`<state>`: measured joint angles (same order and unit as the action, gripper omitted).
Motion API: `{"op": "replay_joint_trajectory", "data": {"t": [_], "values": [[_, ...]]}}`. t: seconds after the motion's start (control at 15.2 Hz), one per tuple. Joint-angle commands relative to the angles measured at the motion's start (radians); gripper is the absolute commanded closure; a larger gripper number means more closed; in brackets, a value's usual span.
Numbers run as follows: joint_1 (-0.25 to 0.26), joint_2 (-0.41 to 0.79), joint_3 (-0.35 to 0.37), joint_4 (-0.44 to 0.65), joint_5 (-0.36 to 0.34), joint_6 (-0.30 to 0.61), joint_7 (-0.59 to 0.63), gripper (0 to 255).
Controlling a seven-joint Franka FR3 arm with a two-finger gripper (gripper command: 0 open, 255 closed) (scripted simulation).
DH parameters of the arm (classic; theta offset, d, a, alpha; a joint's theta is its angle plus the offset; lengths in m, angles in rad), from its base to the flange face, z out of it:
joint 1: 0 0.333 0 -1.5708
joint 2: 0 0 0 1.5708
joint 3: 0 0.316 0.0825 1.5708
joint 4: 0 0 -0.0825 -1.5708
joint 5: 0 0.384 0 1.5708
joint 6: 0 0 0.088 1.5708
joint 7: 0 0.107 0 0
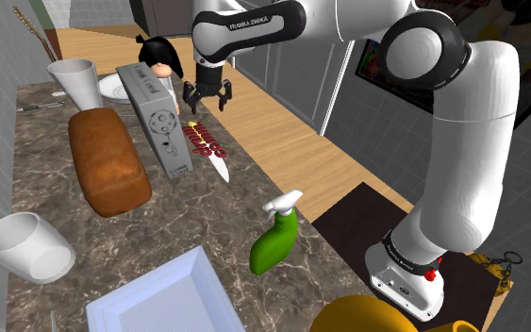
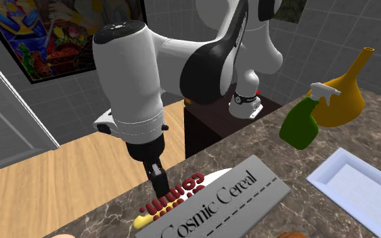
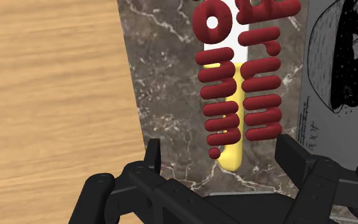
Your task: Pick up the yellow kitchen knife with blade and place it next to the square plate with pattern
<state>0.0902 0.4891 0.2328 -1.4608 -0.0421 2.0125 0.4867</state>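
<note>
Tool (image 1: 207,98) hangs wide open just above the yellow-handled knife (image 3: 233,156), holding nothing.

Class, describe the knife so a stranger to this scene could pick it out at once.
On the dark marble counter, find the grey cereal box. Beside it, toward the wooden floor, lies the knife: yellow handle, white blade, alone in bearing dark red letter-like shapes.

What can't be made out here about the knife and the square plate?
Knife: red ridged shapes cover most of it in the wrist view; blade tip cut off by the edge.
Square plate: cut off by the shoulder view's bottom edge; no pattern discernible.
</note>
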Motion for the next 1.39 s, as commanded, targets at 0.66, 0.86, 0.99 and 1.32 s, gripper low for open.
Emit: {"op": "replay_joint_trajectory", "data": {"t": [0.66,0.86,0.99,1.32], "values": [[0.057,0.297,-0.013,0.319,-0.017,-0.030,0.040,0],[0.058,0.305,-0.014,0.312,-0.018,-0.015,0.041,0],[0.058,0.305,-0.014,0.313,-0.018,-0.015,0.041,0],[0.058,0.305,-0.014,0.313,-0.018,-0.015,0.041,255]]}}
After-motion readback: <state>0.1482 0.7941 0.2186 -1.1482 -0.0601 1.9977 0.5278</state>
